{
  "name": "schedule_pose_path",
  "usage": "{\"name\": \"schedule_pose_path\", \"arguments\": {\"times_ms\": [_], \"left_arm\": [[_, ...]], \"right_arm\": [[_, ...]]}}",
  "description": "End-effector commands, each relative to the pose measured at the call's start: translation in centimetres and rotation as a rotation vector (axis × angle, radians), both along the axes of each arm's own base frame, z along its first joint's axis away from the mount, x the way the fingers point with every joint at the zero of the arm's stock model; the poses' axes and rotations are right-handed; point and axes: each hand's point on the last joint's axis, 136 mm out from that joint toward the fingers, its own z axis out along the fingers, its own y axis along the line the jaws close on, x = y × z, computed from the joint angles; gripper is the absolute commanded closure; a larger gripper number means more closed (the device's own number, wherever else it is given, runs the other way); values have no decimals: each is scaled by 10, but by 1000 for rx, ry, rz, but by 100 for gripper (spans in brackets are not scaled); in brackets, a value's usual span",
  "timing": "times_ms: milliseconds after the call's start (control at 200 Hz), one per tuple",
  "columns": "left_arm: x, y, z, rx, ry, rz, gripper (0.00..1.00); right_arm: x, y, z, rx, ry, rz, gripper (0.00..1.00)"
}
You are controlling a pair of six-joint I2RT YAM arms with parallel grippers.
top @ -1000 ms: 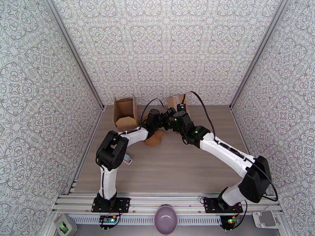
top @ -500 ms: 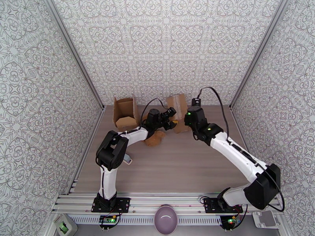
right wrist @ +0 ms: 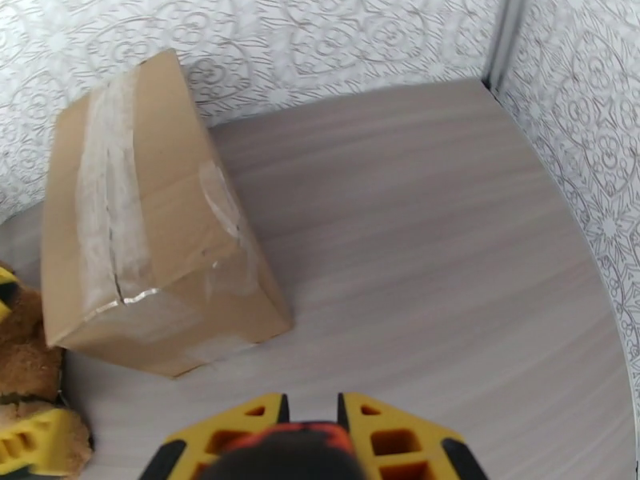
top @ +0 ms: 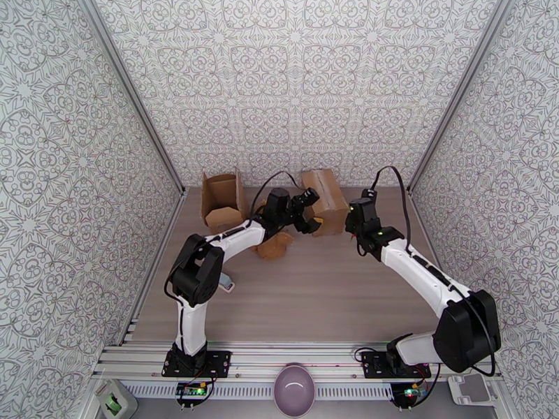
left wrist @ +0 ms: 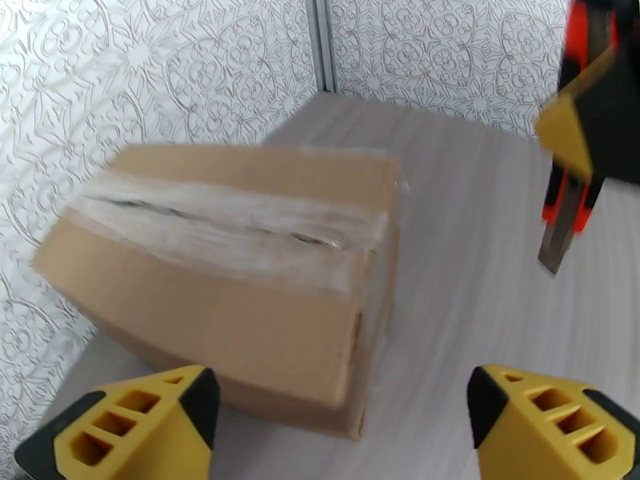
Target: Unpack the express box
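The express box (right wrist: 152,202) lies on the table (right wrist: 424,234) near the back wall, its flaps not yet lifted. A wide strip of clear tape (left wrist: 232,222) runs along its top, and a thin dark line goes down the middle of this tape, which I judge to be a cut. From the left gripper (left wrist: 336,418) the box is straight ahead and a little to the left, just beyond the fingertips. Its long axis, and the taped seam with it, goes across this gripper's line of approach, not along it. The left gripper has its fingers spread wide, with nothing between them. From the right gripper (right wrist: 310,410) the box is ahead and to the left, further off, and its long axis points away from the gripper. This gripper is closed on an orange and black utility knife (left wrist: 570,210), whose blade points downward beside the box and apart from it. So the left arm is the nearer one, and I think it should take a flap next, reaching the seam from the side. A brown fuzzy thing (top: 274,246) lies just behind the left gripper.
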Motion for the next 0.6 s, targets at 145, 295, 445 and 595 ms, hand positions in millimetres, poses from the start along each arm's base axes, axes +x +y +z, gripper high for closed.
{"name": "schedule_pose_path", "arguments": {"times_ms": [145, 295, 445, 595], "left_arm": [[92, 18, 50, -133, 30, 151, 6], [154, 31, 44, -266, 120, 158, 1], [200, 68, 27, -389, 117, 243, 1], [220, 79, 4, -391, 85, 298, 1]], "right_arm": [[23, 0, -7, 43, 6, 29, 100], [37, 8, -18, 57, 29, 52, 100], [47, 24, -39, 86, 70, 83, 100], [63, 41, -54, 51, 115, 120, 100]]}}
